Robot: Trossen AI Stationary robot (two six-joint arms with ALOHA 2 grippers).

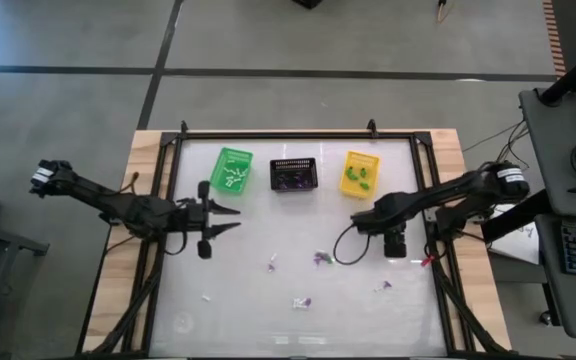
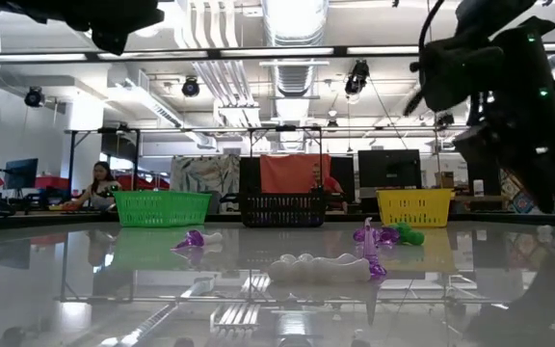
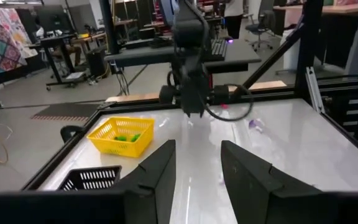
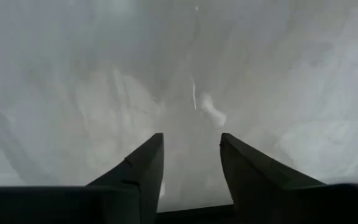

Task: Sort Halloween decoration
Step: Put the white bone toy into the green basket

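Several tiny trinkets lie scattered on the glossy white table: purple ones (image 1: pixel 320 258) (image 1: pixel 383 287), a white one (image 1: pixel 208 296), and a white and purple cluster (image 1: pixel 301 302). In the low view a white trinket (image 2: pixel 316 268), purple ones (image 2: pixel 193 238) (image 2: pixel 369 234) and a green one (image 2: pixel 409 234) rest on the table top. My left gripper (image 1: pixel 236 220) (image 3: pixel 197 146) hovers open left of the table's middle, fingers level and pointing right. My right gripper (image 1: pixel 396 250) (image 4: pixel 191 138) hangs open over bare table near the right side, pointing down, with nothing between its fingers.
Three small baskets stand in a row near the far edge: green (image 1: pixel 232 170) with white pieces, black (image 1: pixel 294 175) with purple pieces, yellow (image 1: pixel 360 173) with green pieces. A black frame (image 1: pixel 278 135) borders the table. A cable (image 1: pixel 343 245) loops beside my right gripper.
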